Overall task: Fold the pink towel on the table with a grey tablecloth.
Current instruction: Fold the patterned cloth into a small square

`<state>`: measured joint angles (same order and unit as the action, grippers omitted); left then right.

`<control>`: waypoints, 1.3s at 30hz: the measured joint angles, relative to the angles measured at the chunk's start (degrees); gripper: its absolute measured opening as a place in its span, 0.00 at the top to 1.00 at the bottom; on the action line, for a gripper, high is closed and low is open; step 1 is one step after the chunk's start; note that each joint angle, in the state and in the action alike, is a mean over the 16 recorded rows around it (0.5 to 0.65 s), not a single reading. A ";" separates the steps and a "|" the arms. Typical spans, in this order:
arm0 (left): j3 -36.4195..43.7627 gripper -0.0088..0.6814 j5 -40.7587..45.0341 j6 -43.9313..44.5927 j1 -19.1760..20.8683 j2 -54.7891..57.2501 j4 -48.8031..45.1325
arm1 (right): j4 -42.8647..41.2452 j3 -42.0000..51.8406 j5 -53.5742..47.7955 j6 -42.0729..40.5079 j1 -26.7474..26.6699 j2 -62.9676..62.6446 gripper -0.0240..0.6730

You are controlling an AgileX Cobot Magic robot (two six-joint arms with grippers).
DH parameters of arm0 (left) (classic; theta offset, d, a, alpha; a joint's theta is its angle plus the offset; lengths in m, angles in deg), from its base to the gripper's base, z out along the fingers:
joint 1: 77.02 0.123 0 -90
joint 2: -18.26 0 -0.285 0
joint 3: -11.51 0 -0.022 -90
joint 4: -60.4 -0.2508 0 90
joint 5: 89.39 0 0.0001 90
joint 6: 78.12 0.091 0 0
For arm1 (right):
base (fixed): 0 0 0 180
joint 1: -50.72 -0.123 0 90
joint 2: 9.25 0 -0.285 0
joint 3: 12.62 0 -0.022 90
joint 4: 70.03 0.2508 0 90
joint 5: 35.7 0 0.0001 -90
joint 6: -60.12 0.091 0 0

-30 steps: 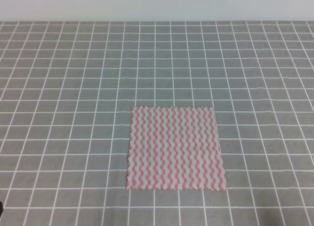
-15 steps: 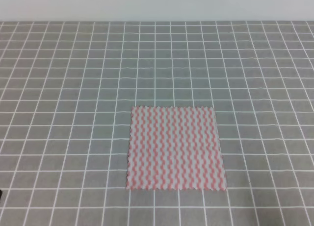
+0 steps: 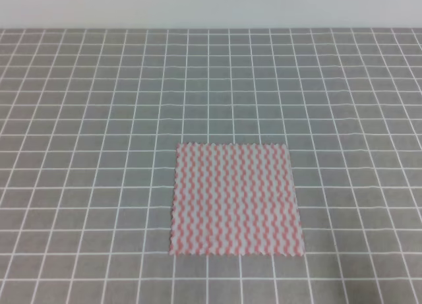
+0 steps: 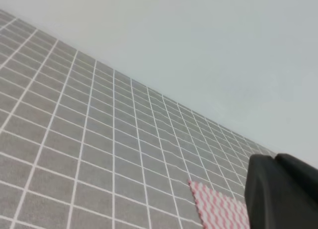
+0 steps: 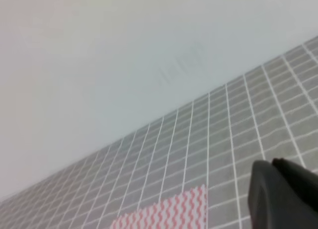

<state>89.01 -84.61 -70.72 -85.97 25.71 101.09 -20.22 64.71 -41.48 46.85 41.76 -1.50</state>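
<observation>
The pink towel (image 3: 234, 198) lies flat and unfolded on the table with a grey tablecloth (image 3: 99, 119), a little right of centre and near the front. Neither gripper shows in the exterior high view. In the left wrist view a dark part of my left gripper (image 4: 283, 194) fills the lower right corner, with a corner of the towel (image 4: 218, 209) just left of it. The right wrist view shows a dark part of my right gripper (image 5: 283, 194) at the lower right, and the towel's edge (image 5: 164, 214) at the bottom. Both sets of fingertips are out of frame.
The gridded cloth runs to a pale wall (image 3: 211, 7) at the back. Nothing but the towel lies on the tablecloth in any view.
A small dark spot at the lower left edge of the exterior high view has slipped out of frame. The towel has not moved.
</observation>
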 joint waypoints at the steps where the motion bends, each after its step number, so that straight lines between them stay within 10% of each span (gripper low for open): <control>1: -0.12 0.99 0.19 0.08 0.00 0.16 -0.05 | 0.84 0.00 0.11 -0.19 0.00 0.00 0.99; 21: -23.68 0.99 15.43 12.28 -0.02 36.82 -4.06 | -1.04 -13.66 -12.89 -0.94 0.00 23.71 0.99; 39: -29.26 0.99 11.22 45.30 -10.06 59.32 24.80 | 0.43 -28.80 -19.97 -7.82 -11.84 57.69 0.99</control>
<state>59.75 -73.39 -25.42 -96.03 85.04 125.88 -19.79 35.91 -61.45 39.03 29.92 56.18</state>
